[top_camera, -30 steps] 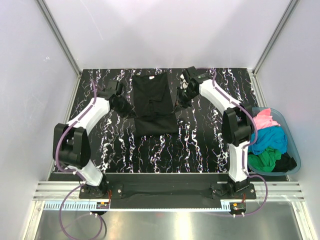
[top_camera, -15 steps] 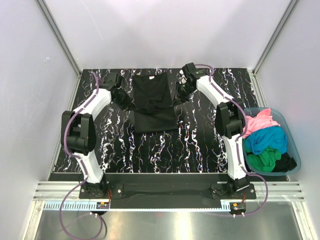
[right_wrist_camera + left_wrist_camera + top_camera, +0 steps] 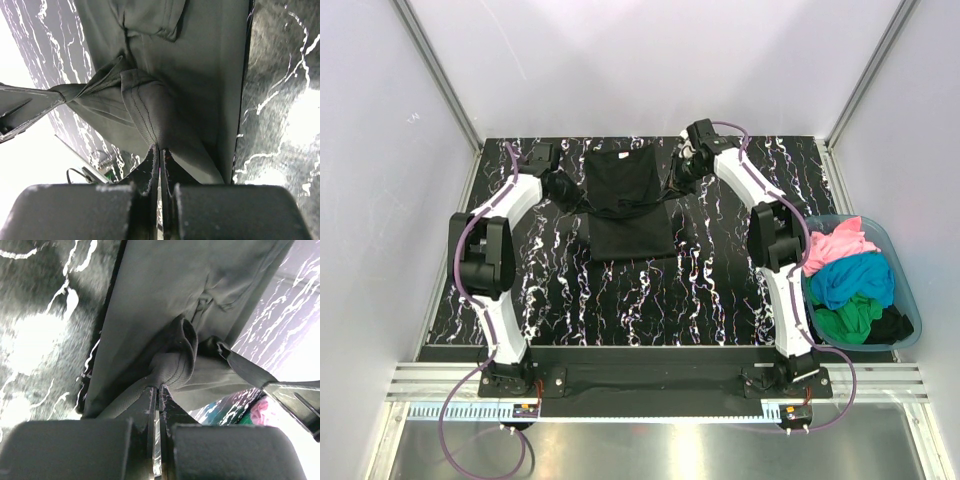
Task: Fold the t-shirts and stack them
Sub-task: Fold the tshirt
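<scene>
A black t-shirt lies partly folded at the far middle of the marbled table. My left gripper is shut on a bunched fold of its left edge. My right gripper is shut on the hemmed fold at its right edge. Both pinched edges are lifted a little above the cloth lying flat beneath. Pink, turquoise-blue and green t-shirts sit heaped in a tub at the right.
A translucent teal plastic tub stands off the table's right edge and holds the coloured shirts. White walls and metal posts close in the back and sides. Both arm bases sit on the rail at the near edge.
Both grippers have carried the black t-shirt's side edges towards the far end of the table. The near hem has drawn back with them, so the shirt now looks shorter.
</scene>
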`<control>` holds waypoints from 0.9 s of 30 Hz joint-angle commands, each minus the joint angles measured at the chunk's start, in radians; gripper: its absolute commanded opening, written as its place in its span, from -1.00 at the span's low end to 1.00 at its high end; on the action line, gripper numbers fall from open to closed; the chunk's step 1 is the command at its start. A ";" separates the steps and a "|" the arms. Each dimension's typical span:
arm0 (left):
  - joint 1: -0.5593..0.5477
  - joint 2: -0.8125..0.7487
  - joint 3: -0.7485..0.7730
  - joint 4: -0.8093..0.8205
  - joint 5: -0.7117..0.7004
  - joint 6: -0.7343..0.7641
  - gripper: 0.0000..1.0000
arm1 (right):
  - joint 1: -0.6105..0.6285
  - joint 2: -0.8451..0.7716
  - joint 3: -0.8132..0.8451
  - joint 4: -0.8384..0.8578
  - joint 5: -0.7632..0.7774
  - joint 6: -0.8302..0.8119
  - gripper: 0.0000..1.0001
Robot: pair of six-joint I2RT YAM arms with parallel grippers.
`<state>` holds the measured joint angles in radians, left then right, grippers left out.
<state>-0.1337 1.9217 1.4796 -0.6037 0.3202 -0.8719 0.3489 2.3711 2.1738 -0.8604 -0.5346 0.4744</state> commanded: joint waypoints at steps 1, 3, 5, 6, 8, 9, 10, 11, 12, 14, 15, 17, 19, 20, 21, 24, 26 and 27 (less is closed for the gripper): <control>0.016 0.020 0.034 0.090 0.051 0.007 -1.00 | -0.011 0.033 0.049 0.055 -0.034 0.029 -1.00; 0.017 0.031 0.039 0.102 0.057 0.011 -1.00 | -0.016 0.039 0.040 0.067 -0.033 0.035 -1.00; 0.020 0.040 0.044 0.101 0.049 0.017 -1.00 | -0.019 0.045 0.037 0.083 -0.031 0.038 -1.00; 0.022 0.046 0.044 0.099 0.046 0.017 -1.00 | -0.022 0.051 0.037 0.086 -0.030 0.041 -1.00; 0.025 0.049 0.044 0.104 0.040 0.019 -1.00 | -0.028 0.056 0.037 0.103 -0.036 0.044 -1.00; 0.026 0.053 0.047 0.104 0.039 0.022 -1.00 | -0.028 0.057 0.038 0.109 -0.034 0.044 -1.00; 0.026 0.057 0.057 0.102 0.030 0.031 -1.00 | -0.030 0.059 0.038 0.116 -0.034 0.046 -1.00; 0.026 0.059 0.068 0.085 0.026 0.036 -1.00 | -0.037 0.057 0.040 0.119 -0.036 0.050 -1.00; 0.028 0.065 0.077 0.078 0.022 0.040 -1.00 | -0.037 0.063 0.044 0.123 -0.042 0.052 -1.00; 0.028 0.076 0.094 0.081 0.025 0.053 -1.00 | -0.041 0.063 0.044 0.138 -0.050 0.056 -1.00; 0.028 0.079 0.094 0.090 0.025 0.054 -1.00 | -0.044 0.065 0.046 0.141 -0.053 0.064 -1.00; 0.031 0.085 0.099 0.097 0.019 0.054 -1.00 | -0.045 0.074 0.047 0.159 -0.065 0.072 -1.00; 0.034 0.092 0.103 0.082 0.008 0.048 -1.00 | -0.044 0.088 0.058 0.165 -0.076 0.085 -1.00; 0.036 0.106 0.110 0.075 0.007 0.050 -1.00 | -0.044 0.094 0.064 0.169 -0.080 0.095 -1.00; 0.037 0.111 0.117 0.070 0.006 0.050 -1.00 | -0.045 0.103 0.064 0.172 -0.091 0.101 -1.00; 0.036 0.120 0.114 0.071 0.003 0.051 -1.00 | -0.045 0.120 0.070 0.189 -0.113 0.116 -1.00; 0.037 0.122 0.116 0.071 -0.003 0.051 -1.00 | -0.045 0.128 0.076 0.193 -0.110 0.122 -1.00; 0.037 0.123 0.116 0.074 -0.004 0.051 -1.00 | -0.045 0.137 0.078 0.193 -0.111 0.125 -1.00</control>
<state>-0.1032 2.0457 1.5600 -0.5453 0.3313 -0.8356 0.3065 2.4901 2.2040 -0.6994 -0.6109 0.5758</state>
